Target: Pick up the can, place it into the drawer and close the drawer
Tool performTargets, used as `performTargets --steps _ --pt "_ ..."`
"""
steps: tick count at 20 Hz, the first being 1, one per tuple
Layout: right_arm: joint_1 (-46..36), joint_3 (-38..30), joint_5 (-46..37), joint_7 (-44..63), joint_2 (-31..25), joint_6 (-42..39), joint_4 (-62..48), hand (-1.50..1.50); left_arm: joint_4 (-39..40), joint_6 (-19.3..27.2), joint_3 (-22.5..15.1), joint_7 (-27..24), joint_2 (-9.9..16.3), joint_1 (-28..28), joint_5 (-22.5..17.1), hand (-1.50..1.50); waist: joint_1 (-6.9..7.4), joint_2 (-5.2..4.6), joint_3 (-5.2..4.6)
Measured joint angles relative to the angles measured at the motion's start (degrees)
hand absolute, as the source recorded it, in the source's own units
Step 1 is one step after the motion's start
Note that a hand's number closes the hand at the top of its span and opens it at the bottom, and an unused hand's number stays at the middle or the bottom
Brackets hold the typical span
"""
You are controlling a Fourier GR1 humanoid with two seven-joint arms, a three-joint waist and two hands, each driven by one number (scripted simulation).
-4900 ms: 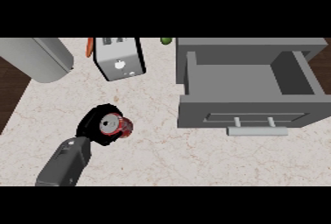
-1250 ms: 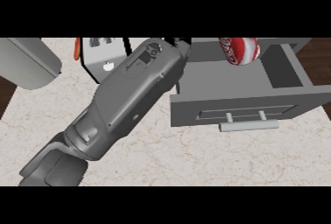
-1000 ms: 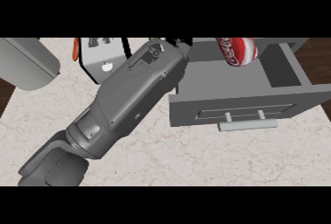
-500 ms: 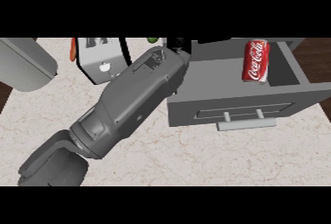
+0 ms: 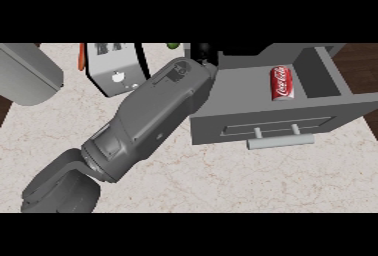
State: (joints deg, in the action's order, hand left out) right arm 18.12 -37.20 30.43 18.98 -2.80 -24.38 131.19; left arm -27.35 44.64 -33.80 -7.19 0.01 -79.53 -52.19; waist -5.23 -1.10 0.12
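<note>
Since the red cola can [image 5: 280, 83] lies on its side inside the open grey drawer [image 5: 325, 106], long axis front to back, I see only closing left. My left hand [image 5: 204, 51] sits up-left of it; I cannot tell its fingers.

can [image 5: 280, 83] lying in open drawer [image 5: 325, 107], toaster [image 5: 114, 67] left of drawer, on counter [image 5: 244, 175]

1 head view – steeply downward, close over counter [image 5: 244, 180], forearm crossing left half of frame
</note>
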Motion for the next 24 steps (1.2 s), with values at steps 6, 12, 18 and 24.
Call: performTargets --steps 6,12,18,24 --pt "0.3 0.0 -0.3 -0.5 0.6 -0.5 0.9 -1.50 0.9 0.9 -0.8 -2.6 0.0 -0.2 -2.8 -1.50 -0.22 -0.04 -0.01" --pt "-2.4 -1.2 -7.2 -6.3 -2.5 -3.0 3.2 -1.50 -0.1 0.2 -0.5 -5.5 0.0 0.2 -4.9 -1.50 0.41 -0.07 -0.05" --pt "-6.4 2.0 -16.4 -10.7 -3.3 -4.5 5.1 -1.50 0.1 0.0 -0.5 -8.2 0.0 -0.8 -6.4 -1.50 1.25 -0.12 -0.05" --pt "-10.8 9.5 -32.1 -13.2 -3.0 -4.4 6.8 -1.50 -0.5 0.9 -0.5 -9.1 0.0 -2.5 -7.5 -1.50 2.90 0.04 -0.07"
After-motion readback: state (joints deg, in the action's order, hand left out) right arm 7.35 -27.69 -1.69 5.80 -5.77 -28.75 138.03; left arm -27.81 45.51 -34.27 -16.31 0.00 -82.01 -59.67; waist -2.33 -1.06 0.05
